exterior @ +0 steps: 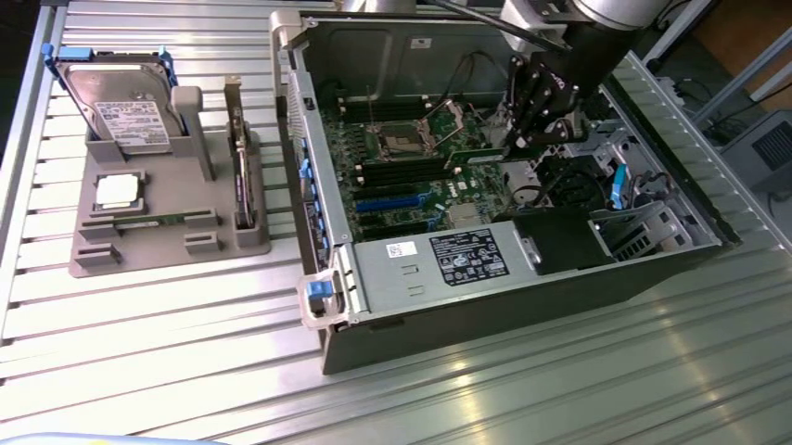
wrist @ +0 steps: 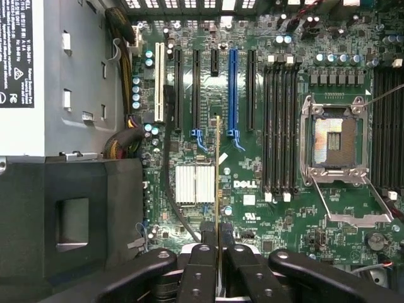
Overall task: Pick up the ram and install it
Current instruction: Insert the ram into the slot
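The jaws of the gripper [wrist: 218, 237] are clamped on the ram [wrist: 218, 164], pinching one end so the stick juts out edge-on, contacts facing down toward the motherboard [wrist: 297, 221]. It hangs inside the open case [exterior: 409, 306], which lies on its side on the tabletop [exterior: 185, 352] toward the exterior view's right edge. The ram sits above the board's middle, beside the blue slot [wrist: 233, 88] and short of the memory slots [wrist: 281, 126] by the socket [wrist: 334, 142]. Its length runs parallel to those slots, probably so it can drop straight in.
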{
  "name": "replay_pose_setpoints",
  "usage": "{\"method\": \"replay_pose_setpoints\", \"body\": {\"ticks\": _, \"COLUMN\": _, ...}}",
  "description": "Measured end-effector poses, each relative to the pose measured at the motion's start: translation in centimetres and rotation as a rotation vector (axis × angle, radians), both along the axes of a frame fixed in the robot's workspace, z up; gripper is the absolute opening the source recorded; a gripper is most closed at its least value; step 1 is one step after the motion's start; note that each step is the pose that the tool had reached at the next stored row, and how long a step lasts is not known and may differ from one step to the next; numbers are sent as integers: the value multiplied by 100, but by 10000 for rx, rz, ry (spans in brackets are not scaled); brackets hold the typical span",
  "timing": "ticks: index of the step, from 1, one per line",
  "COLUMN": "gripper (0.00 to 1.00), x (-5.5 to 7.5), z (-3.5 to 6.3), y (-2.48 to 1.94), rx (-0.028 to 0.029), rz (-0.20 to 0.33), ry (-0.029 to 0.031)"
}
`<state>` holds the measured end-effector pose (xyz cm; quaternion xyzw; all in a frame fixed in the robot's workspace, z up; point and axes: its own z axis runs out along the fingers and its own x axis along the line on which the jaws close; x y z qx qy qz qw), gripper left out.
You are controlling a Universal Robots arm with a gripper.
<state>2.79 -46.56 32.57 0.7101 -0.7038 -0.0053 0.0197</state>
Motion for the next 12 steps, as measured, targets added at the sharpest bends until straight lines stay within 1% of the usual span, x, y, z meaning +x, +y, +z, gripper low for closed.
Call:
{"method": "replay_pose_setpoints", "body": {"ticks": 8, "gripper": 13, "x": 0, "z": -101, "y": 0, "rx": 0, "rz": 0, "ry": 0}}
{"method": "replay_pose_setpoints", "body": {"ticks": 12, "gripper": 13, "x": 0, "z": -131, "y": 0, "rx": -1, "rz": 0, "ry": 0}}
